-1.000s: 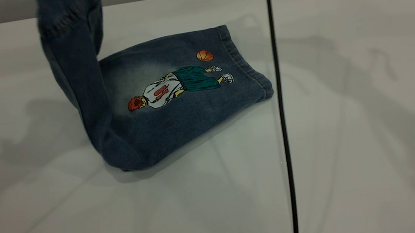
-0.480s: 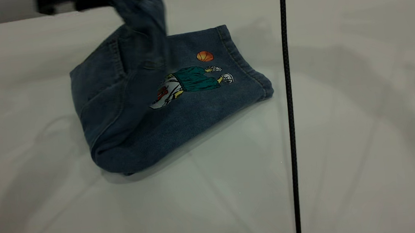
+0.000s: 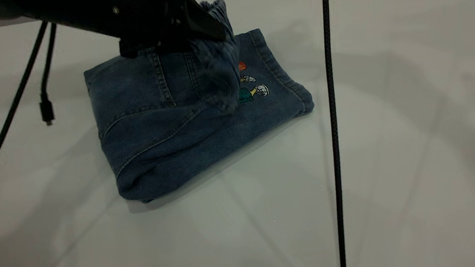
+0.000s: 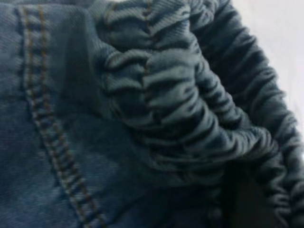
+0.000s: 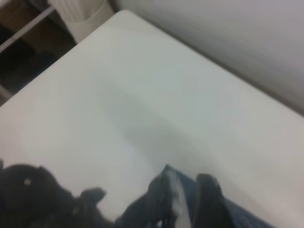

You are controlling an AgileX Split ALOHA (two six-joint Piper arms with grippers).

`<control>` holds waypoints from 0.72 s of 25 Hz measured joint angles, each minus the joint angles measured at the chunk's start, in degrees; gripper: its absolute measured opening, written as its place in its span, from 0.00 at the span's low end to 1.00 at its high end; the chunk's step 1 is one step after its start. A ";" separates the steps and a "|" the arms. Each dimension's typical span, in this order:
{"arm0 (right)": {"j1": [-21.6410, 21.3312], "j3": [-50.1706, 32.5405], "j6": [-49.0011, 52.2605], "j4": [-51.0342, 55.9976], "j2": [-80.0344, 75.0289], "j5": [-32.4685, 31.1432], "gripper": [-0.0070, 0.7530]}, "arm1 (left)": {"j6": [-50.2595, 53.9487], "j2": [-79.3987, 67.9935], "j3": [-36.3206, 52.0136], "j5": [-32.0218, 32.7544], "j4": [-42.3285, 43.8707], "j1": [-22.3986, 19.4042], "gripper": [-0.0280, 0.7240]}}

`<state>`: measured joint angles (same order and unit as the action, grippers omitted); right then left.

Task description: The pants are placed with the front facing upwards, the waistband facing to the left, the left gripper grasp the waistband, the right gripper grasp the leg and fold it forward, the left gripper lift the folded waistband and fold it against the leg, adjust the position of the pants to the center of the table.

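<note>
The pants [image 3: 164, 131], blue denim, lie folded on the white table [image 3: 393, 145]. My left gripper [image 3: 200, 22] is opening on the ruched waistband [image 3: 218, 62], low over the leg [image 3: 278, 89]. The raised flap covers most of the basketball-player print [image 3: 255, 89]. In the left wrist view the gathered waistband [image 4: 190, 109] fills the frame, beside an orange-stitched seam [image 4: 52, 142]. The right wrist view looks down from afar on the table [image 5: 142, 95] and a peak of denim [image 5: 166, 178] in my left gripper [image 5: 190, 199]. My right gripper does not show.
A black cable [image 3: 335, 142] hangs straight down to the right of the pants. Two more cables, one ending in a plug [image 3: 46, 111], dangle at the left. The right wrist view shows the table's far corner, with dark floor and a white object [image 5: 80, 12] beyond.
My left gripper has carried the waistband from high at the left rightwards and down over the leg. The back flap now lies folded over and hides most of the print.
</note>
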<state>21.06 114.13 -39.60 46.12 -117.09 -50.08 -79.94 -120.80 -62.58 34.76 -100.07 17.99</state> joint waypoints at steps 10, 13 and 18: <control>-0.51 0.00 -0.14 -2.66 0.00 0.05 0.48 | -5.10 9.32 0.05 3.29 6.50 -3.23 0.85; -1.03 0.00 0.26 -4.78 0.00 -0.89 0.48 | -0.39 15.57 0.05 5.75 13.18 -6.41 0.83; -0.86 0.00 1.12 -5.64 -2.02 -3.55 0.48 | 9.23 27.80 0.05 10.36 24.23 -12.44 0.79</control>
<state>20.20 114.13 -38.48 40.47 -119.12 -53.63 -70.71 -92.99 -62.53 45.12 -75.84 5.56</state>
